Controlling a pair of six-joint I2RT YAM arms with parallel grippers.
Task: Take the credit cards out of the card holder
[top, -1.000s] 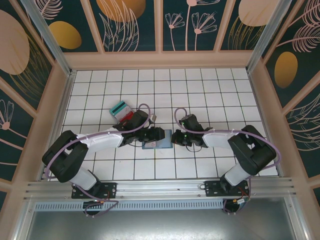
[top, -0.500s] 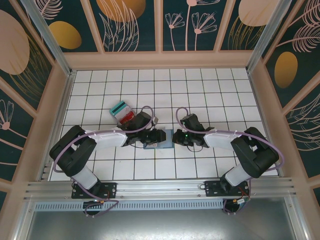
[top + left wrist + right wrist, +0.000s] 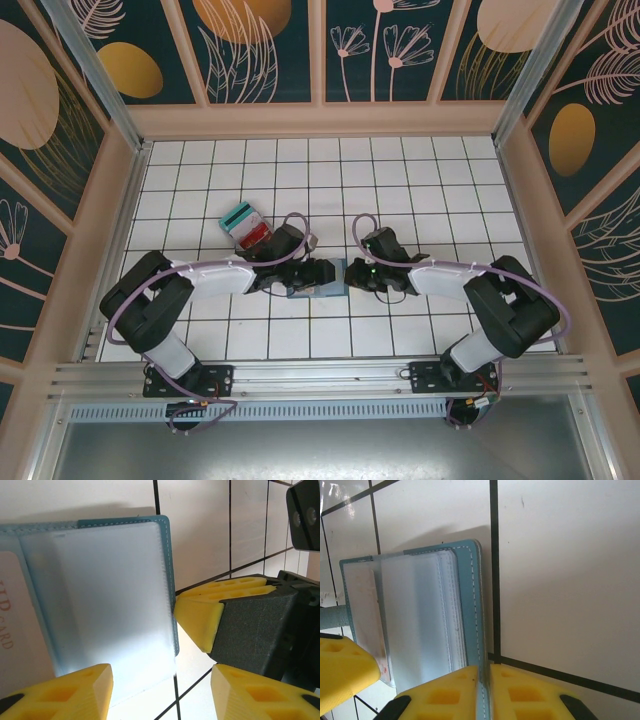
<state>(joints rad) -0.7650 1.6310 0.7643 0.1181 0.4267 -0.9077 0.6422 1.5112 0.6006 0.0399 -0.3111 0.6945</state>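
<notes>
Seen from above: the card holder (image 3: 313, 284) lying open and flat on the white tiled table (image 3: 400, 180), between the left gripper (image 3: 323, 274) and the right gripper (image 3: 349, 276), with a stack of credit cards (image 3: 246, 226), teal and red, set apart just behind the left wrist. Closed in by patterned walls (image 3: 320, 60), yet with free tiles on every side. Seen from the left wrist: own yellow fingers (image 3: 75, 690) standing well apart and gripping nothing, one over the near edge of the clear pocket panel (image 3: 110, 590), contact not possible to tell; also a pale card (image 3: 15, 630) tucked in the other pocket. Seen from the right wrist: jaws pressed together on the stitched teal edge (image 3: 471, 605) of the holder, pinning it down. Probably a soft and light holder, ready to fold or lift if pulled alone, so better to keep that edge pinned. Probably a thin, stiff, slippery card; better to take it at the exposed edge and slide it out along the pocket. Little friction to expect from glossy tiles.
</notes>
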